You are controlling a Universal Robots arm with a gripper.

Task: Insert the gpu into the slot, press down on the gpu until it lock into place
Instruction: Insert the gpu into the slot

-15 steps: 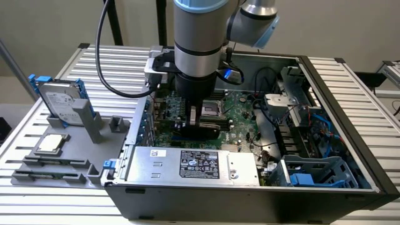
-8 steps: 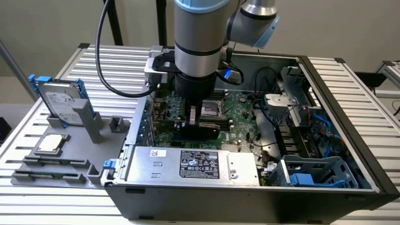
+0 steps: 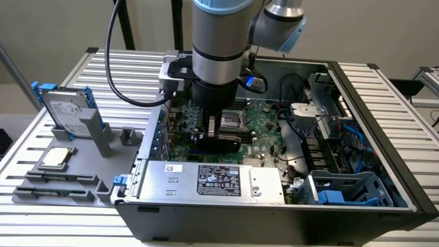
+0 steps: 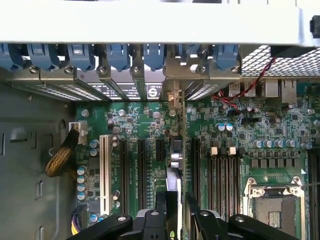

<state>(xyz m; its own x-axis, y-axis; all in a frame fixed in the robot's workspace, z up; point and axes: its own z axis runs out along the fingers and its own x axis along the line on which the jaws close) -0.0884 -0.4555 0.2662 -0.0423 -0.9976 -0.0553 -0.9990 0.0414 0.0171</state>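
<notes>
Wrist view, open computer case (image 4: 30,185), green motherboard (image 4: 132,131) inside, tool (image 4: 181,206) closed on the gpu (image 4: 176,160)

Even light reaches me; in the wrist view, glare whitens the chassis edge (image 4: 150,22) almost completely.
</notes>
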